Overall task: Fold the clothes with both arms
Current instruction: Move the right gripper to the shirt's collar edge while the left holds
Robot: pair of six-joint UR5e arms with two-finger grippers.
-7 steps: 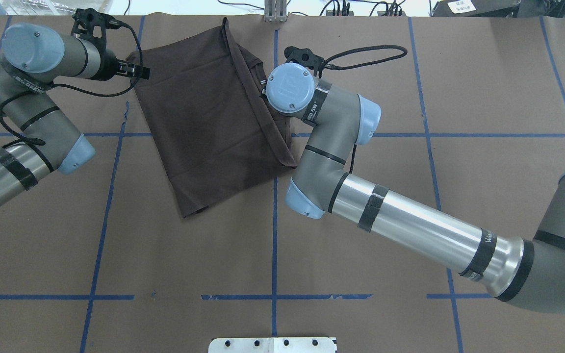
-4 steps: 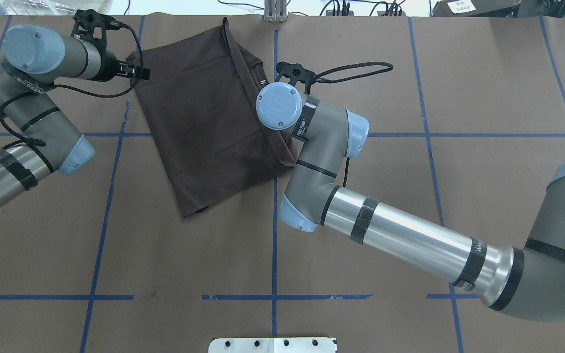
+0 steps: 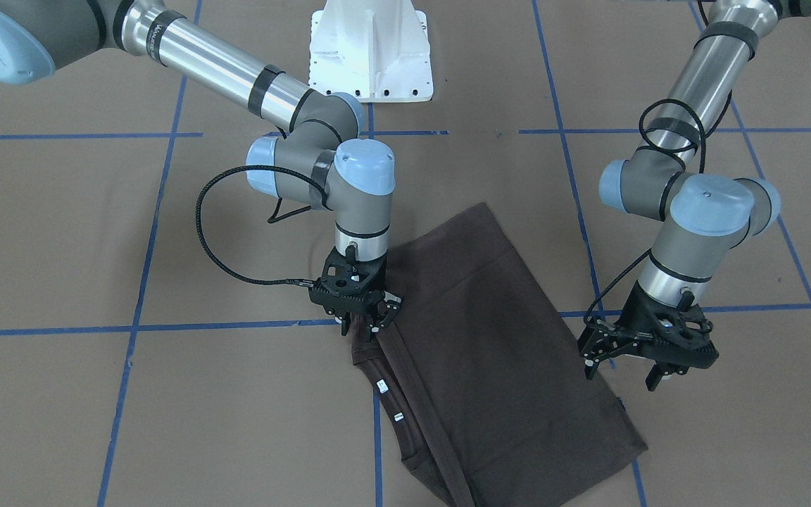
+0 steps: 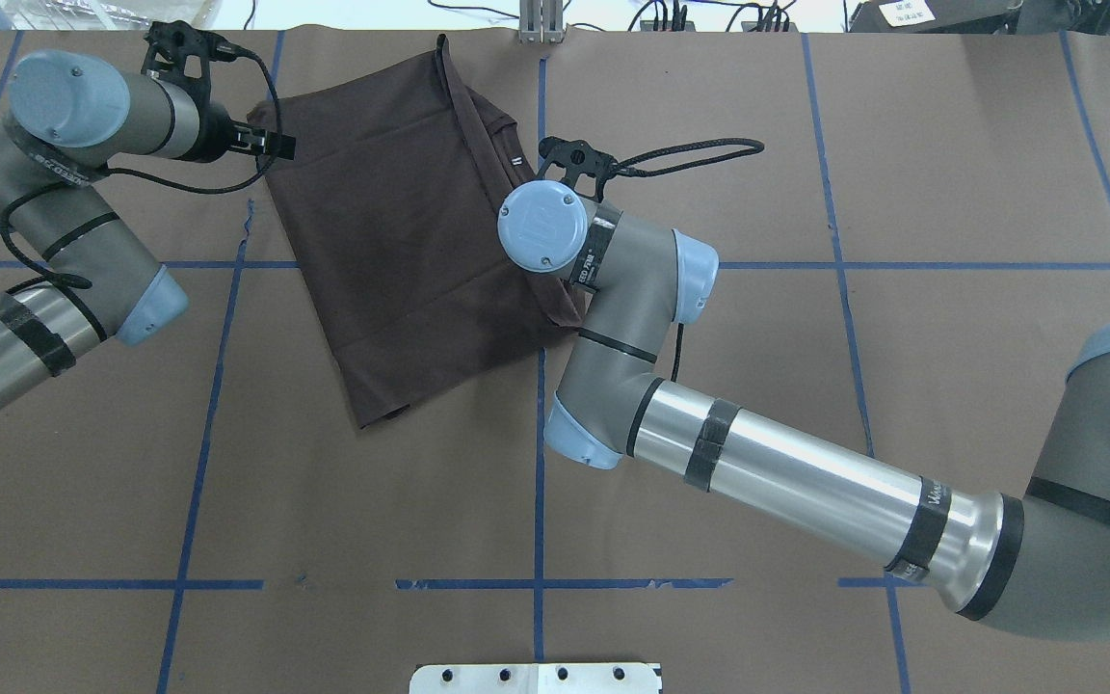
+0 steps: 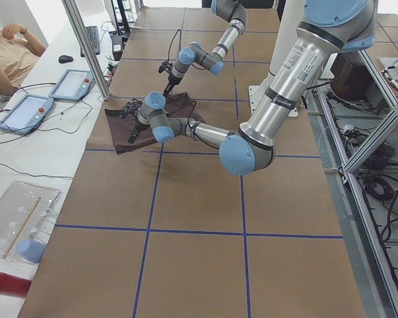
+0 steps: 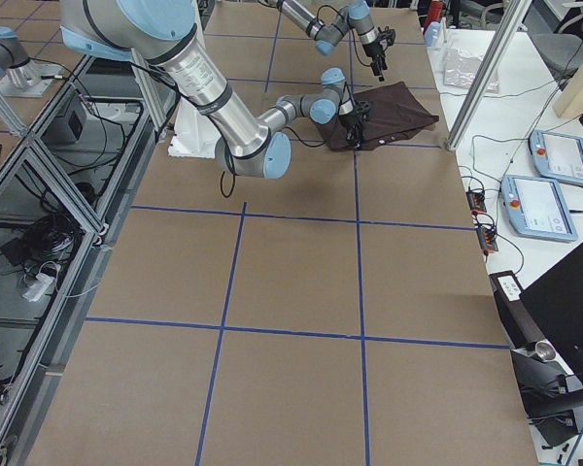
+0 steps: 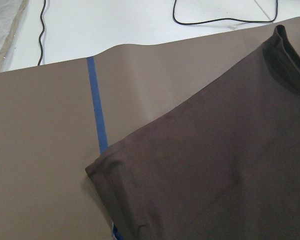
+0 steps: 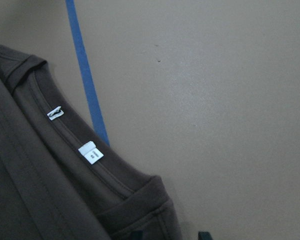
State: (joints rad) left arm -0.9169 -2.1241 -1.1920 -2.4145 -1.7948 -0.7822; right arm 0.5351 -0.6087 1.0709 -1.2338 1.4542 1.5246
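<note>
The T-shirt lies flat on the tabletop at the overhead frame's upper middle, with an arm at each side, I judge for a joint lift. My right gripper stands open astride the collar-side edge (nothing pinched yet). The left gripper hovers empty by the upper-left corner, and it is wide open.

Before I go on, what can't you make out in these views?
- Hold of right gripper on T-shirt: its own wrist covers it overhead, and the right wrist view's bottom edge cuts it off.
- White neck tags: print too small to read.
- One T-shirt corner: cut off by the front view's bottom edge.
</note>
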